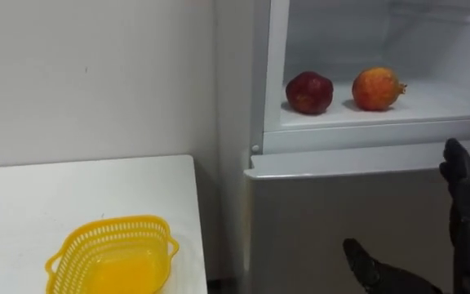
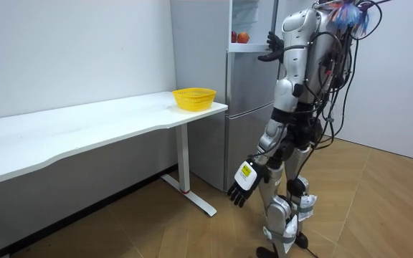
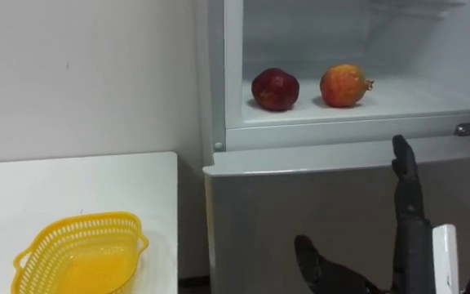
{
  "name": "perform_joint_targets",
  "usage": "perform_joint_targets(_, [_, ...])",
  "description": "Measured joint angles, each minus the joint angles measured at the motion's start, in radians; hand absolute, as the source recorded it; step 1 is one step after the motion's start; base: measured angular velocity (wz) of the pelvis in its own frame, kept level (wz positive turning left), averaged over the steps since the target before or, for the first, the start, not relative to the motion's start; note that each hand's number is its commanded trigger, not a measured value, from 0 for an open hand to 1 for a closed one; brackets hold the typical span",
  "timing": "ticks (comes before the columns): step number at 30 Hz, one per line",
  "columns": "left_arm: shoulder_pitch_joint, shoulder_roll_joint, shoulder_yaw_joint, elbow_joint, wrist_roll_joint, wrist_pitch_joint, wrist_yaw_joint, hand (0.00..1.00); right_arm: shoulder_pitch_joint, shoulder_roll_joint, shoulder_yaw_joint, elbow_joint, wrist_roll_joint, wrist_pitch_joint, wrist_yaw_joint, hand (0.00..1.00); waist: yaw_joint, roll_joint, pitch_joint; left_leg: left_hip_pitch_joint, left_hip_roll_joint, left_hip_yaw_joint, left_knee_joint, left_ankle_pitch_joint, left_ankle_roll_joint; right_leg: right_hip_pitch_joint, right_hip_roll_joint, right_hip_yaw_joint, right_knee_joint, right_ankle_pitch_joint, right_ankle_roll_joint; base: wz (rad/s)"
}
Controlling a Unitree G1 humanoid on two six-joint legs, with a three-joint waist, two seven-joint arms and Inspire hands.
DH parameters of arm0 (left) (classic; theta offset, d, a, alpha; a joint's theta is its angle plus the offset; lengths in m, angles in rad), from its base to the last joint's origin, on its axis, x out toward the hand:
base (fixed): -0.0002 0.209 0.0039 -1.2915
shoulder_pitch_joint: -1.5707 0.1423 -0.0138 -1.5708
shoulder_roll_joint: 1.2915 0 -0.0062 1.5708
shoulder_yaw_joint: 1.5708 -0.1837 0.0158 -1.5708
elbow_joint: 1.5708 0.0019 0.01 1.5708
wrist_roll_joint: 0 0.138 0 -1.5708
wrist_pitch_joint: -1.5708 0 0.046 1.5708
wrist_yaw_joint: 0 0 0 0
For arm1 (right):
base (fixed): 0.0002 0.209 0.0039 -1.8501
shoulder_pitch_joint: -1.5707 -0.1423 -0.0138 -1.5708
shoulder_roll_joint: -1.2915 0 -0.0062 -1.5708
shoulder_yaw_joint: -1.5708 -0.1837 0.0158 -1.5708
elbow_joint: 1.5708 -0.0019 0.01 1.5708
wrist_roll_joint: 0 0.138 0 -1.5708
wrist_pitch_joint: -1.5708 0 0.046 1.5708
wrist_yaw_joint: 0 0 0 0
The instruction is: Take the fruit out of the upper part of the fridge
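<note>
While the upper compartment of the fridge [image 1: 259, 98] stood open, two round fruits were seen lying on its white shelf [image 1: 439, 106]. A dark red fruit [image 1: 309, 92] was placed nearer the fridge's left wall, and an orange-red fruit [image 1: 376, 88] lay just beside it on the right, the two not touching. The right robot hand [image 1: 466, 204] was held up before the fridge's closed lower door [image 1: 325, 212], just under the shelf edge. Its fingers were straight and pointed upward, its thumb was spread out to the left, and nothing was held in it. In the room view the robot was seen upright close before the fridge. The left robot hand [image 2: 244, 185] hung low by its thigh, with fingers relaxed, spread and empty. Left of the fridge, a yellow basket [image 1: 113, 253] was set on the white surface [image 1: 55, 196].
</note>
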Motion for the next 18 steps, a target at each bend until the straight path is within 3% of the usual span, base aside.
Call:
perform_joint_targets(10, [-0.010,0.002,0.003,-0.006,0.089,0.008,-0.024,0.00,-0.086,-0.008,-0.026,0.015,0.115,-0.015,0.009,0.00,-0.004,-0.019,0.0095,-0.006,0.001,-0.006,0.000,0.000,0.000,0.000,-0.002,-0.020,0.000,0.000,0.000,0.01])
perform_joint_targets(18, [-0.010,0.016,0.020,-0.034,0.156,0.044,-0.090,0.00,-0.203,-0.077,-0.063,0.031,0.162,0.008,0.058,0.00,0.001,-0.043,0.0119,-0.004,0.001,-0.019,0.009,0.000,-0.001,0.009,-0.004,-0.038,-0.002,0.000,0.000,0.03])
